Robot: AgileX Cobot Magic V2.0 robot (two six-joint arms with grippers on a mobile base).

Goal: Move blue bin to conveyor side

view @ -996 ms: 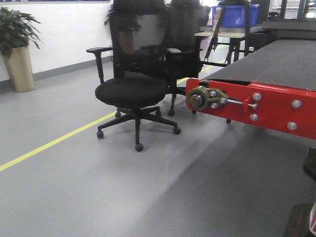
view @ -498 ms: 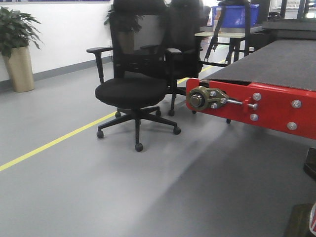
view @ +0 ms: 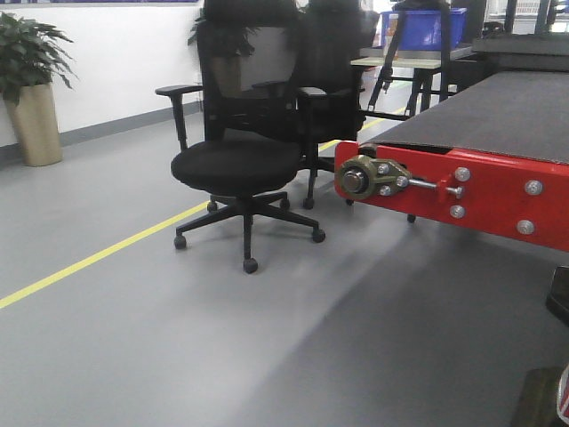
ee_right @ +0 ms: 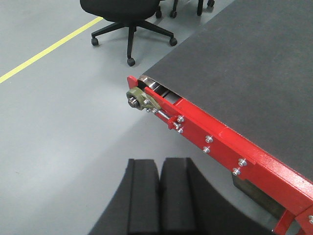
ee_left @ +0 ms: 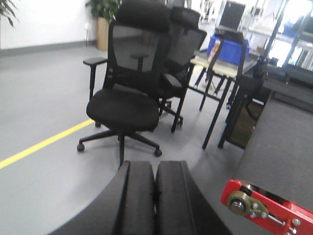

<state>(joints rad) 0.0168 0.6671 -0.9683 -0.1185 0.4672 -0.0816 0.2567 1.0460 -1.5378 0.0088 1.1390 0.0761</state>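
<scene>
Grippers: your left gripper and right gripper are closed, empty; all three views show you the conveyor belt top.

A long flat conveyor with a dark grey-black belt stands on the grey floor, its bright red side frame studded with silver bolts. At the conveyor's near end, a brass-coloured roller bearing juts from the frame's corner. The belt surface lies bare. The large blue bin shows in the front and left wrist views.
</scene>
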